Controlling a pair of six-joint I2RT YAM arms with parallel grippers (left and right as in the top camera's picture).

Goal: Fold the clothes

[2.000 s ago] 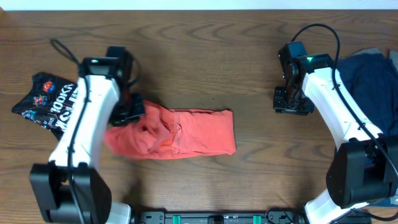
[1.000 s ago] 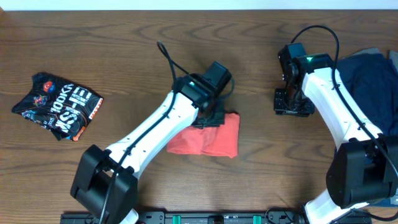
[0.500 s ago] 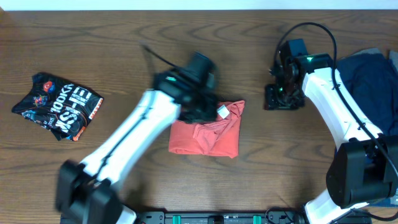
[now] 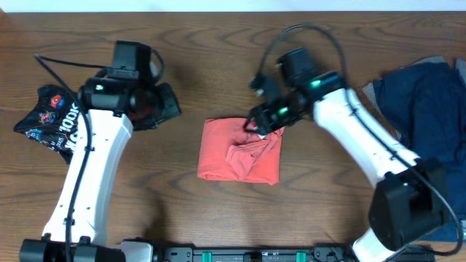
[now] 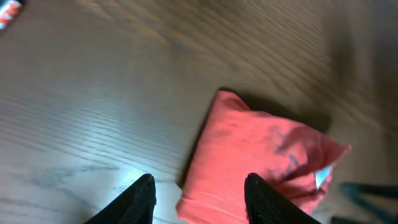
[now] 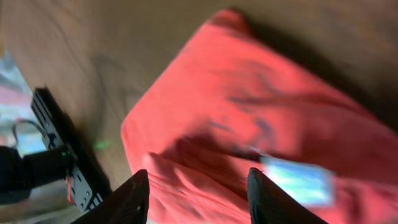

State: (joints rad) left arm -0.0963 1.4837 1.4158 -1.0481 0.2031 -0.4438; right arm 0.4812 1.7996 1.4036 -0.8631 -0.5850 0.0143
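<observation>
The coral-red T-shirt (image 4: 240, 151) lies folded into a small square near the table's middle; it also shows in the left wrist view (image 5: 261, 155) and the right wrist view (image 6: 249, 124), with a white neck label (image 6: 298, 180) on top. My left gripper (image 4: 164, 105) is open and empty, left of the shirt and apart from it (image 5: 199, 199). My right gripper (image 4: 263, 122) is open just over the shirt's upper right corner, jaws spread above the cloth (image 6: 199, 199). A black printed garment (image 4: 54, 120) lies at far left. A navy garment (image 4: 426, 109) lies at far right.
Bare brown wood surrounds the folded shirt. The black rail of the arm bases (image 4: 240, 255) runs along the near edge. The left arm's cable (image 4: 58, 65) loops over the table at upper left.
My left arm has swung back left, away from the folded shirt, with its jaws open. My right arm has moved left from its resting spot to the shirt's upper right corner.
</observation>
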